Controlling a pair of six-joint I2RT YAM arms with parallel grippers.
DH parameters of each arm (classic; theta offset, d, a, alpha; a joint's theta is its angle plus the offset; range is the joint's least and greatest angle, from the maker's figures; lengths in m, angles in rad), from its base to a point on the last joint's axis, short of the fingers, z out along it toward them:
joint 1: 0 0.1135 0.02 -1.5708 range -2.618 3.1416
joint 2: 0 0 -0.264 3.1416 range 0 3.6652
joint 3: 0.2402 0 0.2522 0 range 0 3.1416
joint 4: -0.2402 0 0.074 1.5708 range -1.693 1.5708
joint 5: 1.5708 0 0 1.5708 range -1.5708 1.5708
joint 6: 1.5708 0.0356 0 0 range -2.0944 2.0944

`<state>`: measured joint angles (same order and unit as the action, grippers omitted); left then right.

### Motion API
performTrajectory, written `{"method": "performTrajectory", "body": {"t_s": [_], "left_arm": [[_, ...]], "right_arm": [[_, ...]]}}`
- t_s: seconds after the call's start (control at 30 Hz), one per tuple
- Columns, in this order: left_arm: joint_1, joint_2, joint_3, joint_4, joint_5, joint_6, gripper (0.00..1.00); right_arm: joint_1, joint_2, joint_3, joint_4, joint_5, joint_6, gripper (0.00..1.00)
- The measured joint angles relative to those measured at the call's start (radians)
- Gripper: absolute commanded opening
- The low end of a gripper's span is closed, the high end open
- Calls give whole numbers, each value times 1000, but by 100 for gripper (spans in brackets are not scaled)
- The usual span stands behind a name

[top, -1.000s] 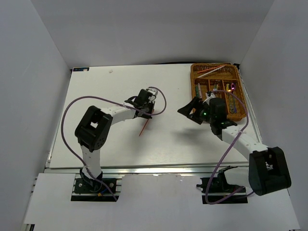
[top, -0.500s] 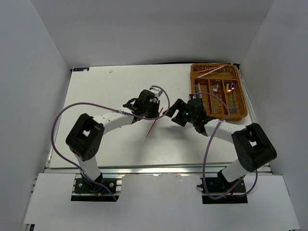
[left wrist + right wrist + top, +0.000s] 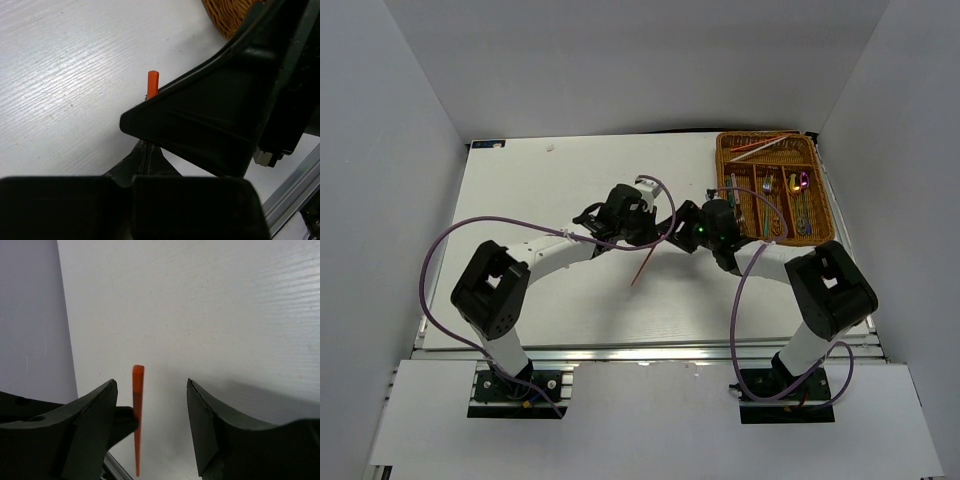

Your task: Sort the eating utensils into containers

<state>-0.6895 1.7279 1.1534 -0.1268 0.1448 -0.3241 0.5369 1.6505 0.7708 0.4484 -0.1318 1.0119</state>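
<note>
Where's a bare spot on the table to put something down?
The far-left table, between the back edge and the left arm, is bare. So is the near middle, between the chopstick and the front edge. It's crowded where the left pincer and right pincer meet, and the tray holds cutlery.

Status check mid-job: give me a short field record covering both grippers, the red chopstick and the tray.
left gripper: shut on the red chopstick, mid-table
red chopstick: slanted, its long free end pointing toward the near edge
right gripper: open, jaws either side of the chopstick's upper end, with a gap showing on one side
stage: looks like a handover from left to right, grip not yet taken
wicker tray: far right corner of the table, cutlery lying in its slots
</note>
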Motion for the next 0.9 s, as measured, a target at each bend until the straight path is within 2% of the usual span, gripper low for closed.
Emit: {"method": "performTrajectory", "body": {"t_s": [0.03, 0.13, 0.17, 0.2, 0.27, 0.33, 0.4, 0.43, 0.5, 0.53, 0.57, 0.6, 0.63, 0.67, 0.7, 0.8, 0.83, 0.9], "left_arm": [[0, 0, 0, 0, 5, 0, 0], [-1, 0, 0, 1, 14, -3, 0], [-1, 0, 0, 2, 15, -3, 0], [-1, 0, 0, 2, 16, -4, 0], [-1, 0, 3, -2, 12, -5, 2], [-1, 1, 18, -16, -4, -3, 22], [-1, 2, 54, -49, -31, -8, 15], [-1, 1, 76, -61, -52, -10, 14], [-1, -6, 114, -76, -100, -6, 29], [-1, -16, 126, -90, -141, -4, 42], [-1, -31, 135, -114, -190, -5, 53], [-2, -53, 140, -142, -237, -8, 58], [-2, -78, 140, -170, -282, -13, 67], [-1, -108, 139, -203, -339, -25, 79], [-1, -143, 127, -217, -399, -37, 97], [18, -314, 40, -275, -593, -97, 98], [43, -380, 10, -299, -644, -117, 98], [148, -486, -34, -344, -715, -156, 98]], "right_arm": [[2, 3, 5, 6, -1, 1, 59], [5, 13, 14, 34, -3, 1, 31], [7, 14, 15, 43, -4, 5, 9], [7, 16, 15, 51, -7, 1, 0], [8, 19, 15, 65, -7, 17, 0], [8, 19, 14, 79, -7, 29, 0], [0, 19, 15, 88, -8, 42, 0], [-10, 19, 15, 90, -10, 51, 0], [-41, 25, 37, 67, -9, 55, 0], [-61, 39, 76, 29, -8, 47, 0], [-73, 61, 130, -7, -8, 28, 5], [-86, 93, 206, -55, -8, -5, 17], [-94, 128, 293, -111, -6, -50, 32], [-95, 159, 367, -145, -6, -87, 36], [-93, 188, 441, -187, -9, -149, 40], [-78, 204, 517, -257, -37, -321, 50], [-71, 202, 517, -277, -57, -382, 63], [-53, 207, 519, -336, -88, -507, 72]]}}
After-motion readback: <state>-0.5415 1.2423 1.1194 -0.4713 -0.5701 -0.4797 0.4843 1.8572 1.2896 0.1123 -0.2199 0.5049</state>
